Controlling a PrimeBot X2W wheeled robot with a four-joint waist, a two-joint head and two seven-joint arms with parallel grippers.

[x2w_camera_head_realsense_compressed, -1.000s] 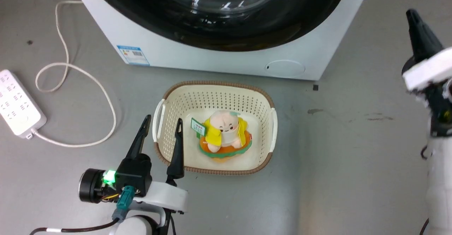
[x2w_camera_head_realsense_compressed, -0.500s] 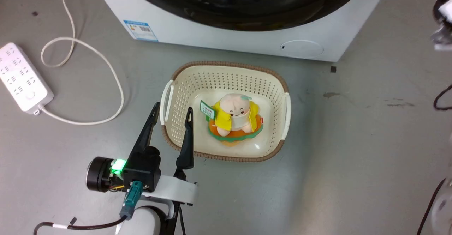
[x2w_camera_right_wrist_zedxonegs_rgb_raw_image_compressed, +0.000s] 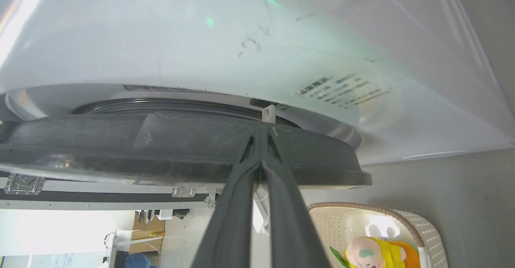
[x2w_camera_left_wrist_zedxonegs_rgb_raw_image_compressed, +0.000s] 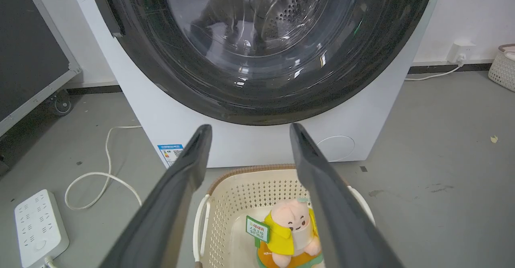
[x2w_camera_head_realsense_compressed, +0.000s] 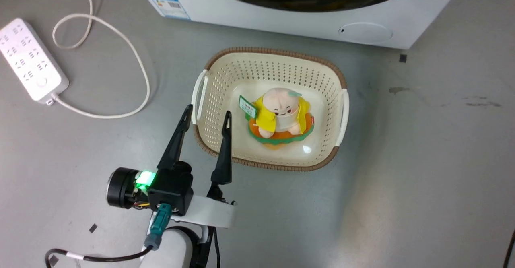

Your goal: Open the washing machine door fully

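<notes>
A white front-loading washing machine [x2w_camera_left_wrist_zedxonegs_rgb_raw_image_compressed: 241,143] stands at the far side of a grey floor [x2w_camera_head_realsense_compressed: 422,159]. Its large round black door [x2w_camera_left_wrist_zedxonegs_rgb_raw_image_compressed: 261,38], with a bulging glass centre, covers most of the front. The steel drum shows through the glass. From the left wrist view the door looks closed against the front, though the right wrist view, edge-on, leaves it unclear whether it stands slightly ajar.

A cream perforated basket [x2w_camera_head_realsense_compressed: 273,51] with a brown rim sits on the floor just in front of the machine.

The left hand [x2w_camera_head_realsense_compressed: 208,110] hangs near the basket's left edge with its two dark fingers spread wide and nothing between them. One finger is outside the rim and the other over the basket's left side.

The right hand [x2w_camera_right_wrist_zedxonegs_rgb_raw_image_compressed: 261,135] has its fingers pressed together and grips nothing. Its tips lie at the door's rim by a small white catch [x2w_camera_right_wrist_zedxonegs_rgb_raw_image_compressed: 268,113], and contact cannot be told.

A white power strip [x2w_camera_head_realsense_compressed: 30,58] lies far left, its cord [x2w_camera_head_realsense_compressed: 149,89] looping across the floor.

A plush toy [x2w_camera_head_realsense_compressed: 281,113] in a yellow jacket sits in the basket. On the machine's front, a round service flap [x2w_camera_head_realsense_compressed: 365,32] is low on the right and a blue label [x2w_camera_head_realsense_compressed: 169,5] low on the left.
</notes>
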